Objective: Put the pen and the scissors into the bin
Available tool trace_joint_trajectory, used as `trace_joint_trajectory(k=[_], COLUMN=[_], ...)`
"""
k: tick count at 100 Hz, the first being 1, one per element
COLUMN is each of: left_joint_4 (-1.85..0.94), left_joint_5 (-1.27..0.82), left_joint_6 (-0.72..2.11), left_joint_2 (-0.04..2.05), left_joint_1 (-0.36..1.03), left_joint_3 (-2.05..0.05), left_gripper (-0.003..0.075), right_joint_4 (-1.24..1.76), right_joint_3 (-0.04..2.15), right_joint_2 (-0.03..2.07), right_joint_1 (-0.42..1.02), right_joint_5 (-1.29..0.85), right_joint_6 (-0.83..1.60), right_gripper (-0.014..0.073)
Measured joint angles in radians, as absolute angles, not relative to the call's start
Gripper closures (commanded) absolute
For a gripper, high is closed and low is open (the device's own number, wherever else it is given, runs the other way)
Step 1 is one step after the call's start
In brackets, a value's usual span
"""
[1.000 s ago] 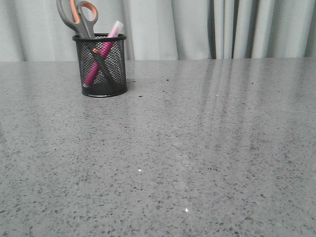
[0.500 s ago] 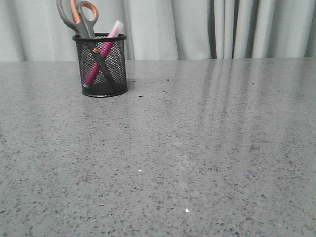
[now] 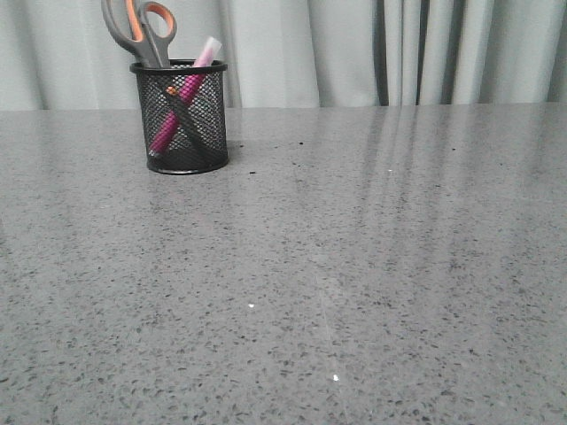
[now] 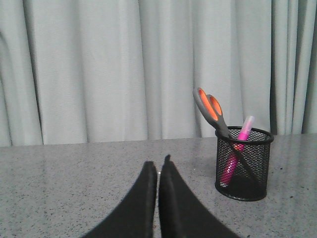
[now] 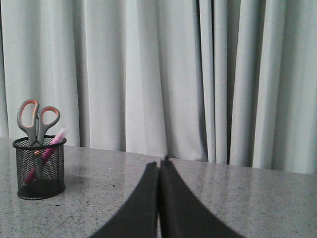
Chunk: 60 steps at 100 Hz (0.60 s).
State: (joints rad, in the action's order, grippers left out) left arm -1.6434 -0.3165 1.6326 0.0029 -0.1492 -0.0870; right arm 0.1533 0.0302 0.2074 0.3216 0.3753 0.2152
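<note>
The black mesh bin [image 3: 184, 119] stands upright at the back left of the grey table. The scissors [image 3: 142, 31] stand in it, grey handles with orange lining sticking up above the rim. The magenta pen [image 3: 182, 96] leans inside it, whitish cap above the rim. The bin also shows in the left wrist view [image 4: 243, 163] and in the right wrist view [image 5: 39, 167]. My left gripper [image 4: 158, 166] is shut and empty, well back from the bin. My right gripper [image 5: 160, 162] is shut and empty, far from the bin. Neither gripper shows in the front view.
A pale grey curtain [image 3: 354, 49] hangs along the table's far edge. The speckled grey tabletop [image 3: 337, 266] spreads from the bin to the front and right.
</note>
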Motion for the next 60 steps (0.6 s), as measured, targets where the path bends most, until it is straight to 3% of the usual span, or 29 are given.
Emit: trace_joint_trajectory(k=[12,34,60], left_joint_4=[-1.439,-0.590,-0.090], left_joint_5=[-0.272,-0.215,-0.156], left_joint_6=[1.393,0.567,0.107], left_joint_2=[0.003,0.003,-0.004], left_joint_1=[-0.149,-0.149,-0.136], left_joint_3=[-0.098,-0.112,-0.040], left_gripper=[0.0739,0.0739,0.0739], right_joint_4=[0.153,0.153,0.153], right_joint_3=[0.030,0.030,0.030], right_joint_2=[0.207,0.207,0.207], right_joint_1=[0.322,0.322,0.322], right_joint_5=[0.375,0.373,0.373], right_joint_6=[0.215,0.215,0.215], right_gripper=[0.0669,0.0669,0.0669])
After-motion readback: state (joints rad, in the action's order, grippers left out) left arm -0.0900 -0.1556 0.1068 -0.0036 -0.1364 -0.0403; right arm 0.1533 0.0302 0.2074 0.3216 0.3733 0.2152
